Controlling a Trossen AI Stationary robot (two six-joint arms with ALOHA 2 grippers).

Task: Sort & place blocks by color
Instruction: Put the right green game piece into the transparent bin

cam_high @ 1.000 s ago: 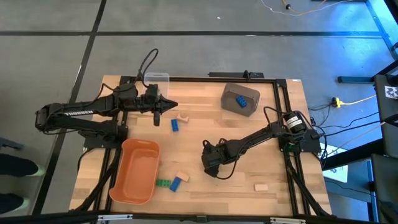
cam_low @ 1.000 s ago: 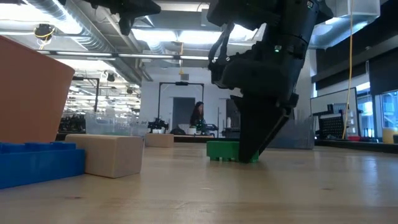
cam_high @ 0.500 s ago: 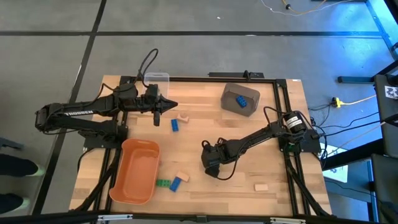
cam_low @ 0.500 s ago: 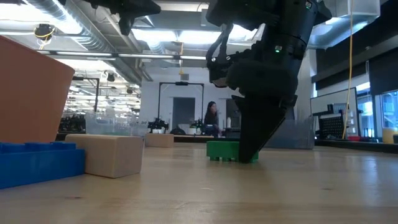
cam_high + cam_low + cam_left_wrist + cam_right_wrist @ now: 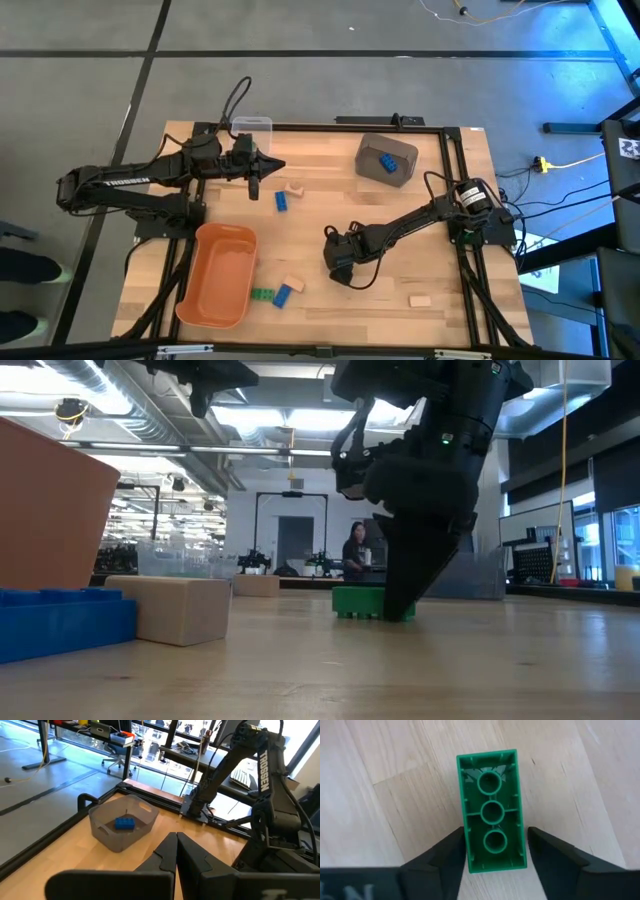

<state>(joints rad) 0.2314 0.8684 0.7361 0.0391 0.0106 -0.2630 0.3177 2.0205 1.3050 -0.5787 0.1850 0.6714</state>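
Note:
A green block (image 5: 492,810) lies on the table with its hollow underside up, also seen in the low view (image 5: 358,603). My right gripper (image 5: 496,839) points steeply down over it at the table's middle (image 5: 338,268), open, one finger along each long side of the block. My left gripper (image 5: 280,168) hangs shut above the far left of the table, holding nothing (image 5: 176,851). Below it lie a blue block (image 5: 282,200) and a tan block (image 5: 294,187). Green (image 5: 262,294), blue (image 5: 283,294) and tan (image 5: 293,284) blocks lie by the orange tub. My right gripper's fingers (image 5: 451,851) stand close against the green block's two long side walls (image 5: 466,845), near one end, coming from above and lying across it. Whether they touch it I cannot tell. The block rests flat on the table.
The orange tub (image 5: 205,290) stands at the near left. A dark grey bin (image 5: 400,172) at the far right holds a blue block (image 5: 124,823). A clear container (image 5: 251,127) sits at the far edge. One tan block (image 5: 419,299) lies near right.
Both arms and all blocks have stayed where they were. In the room behind the table, a person has walked toward the right.

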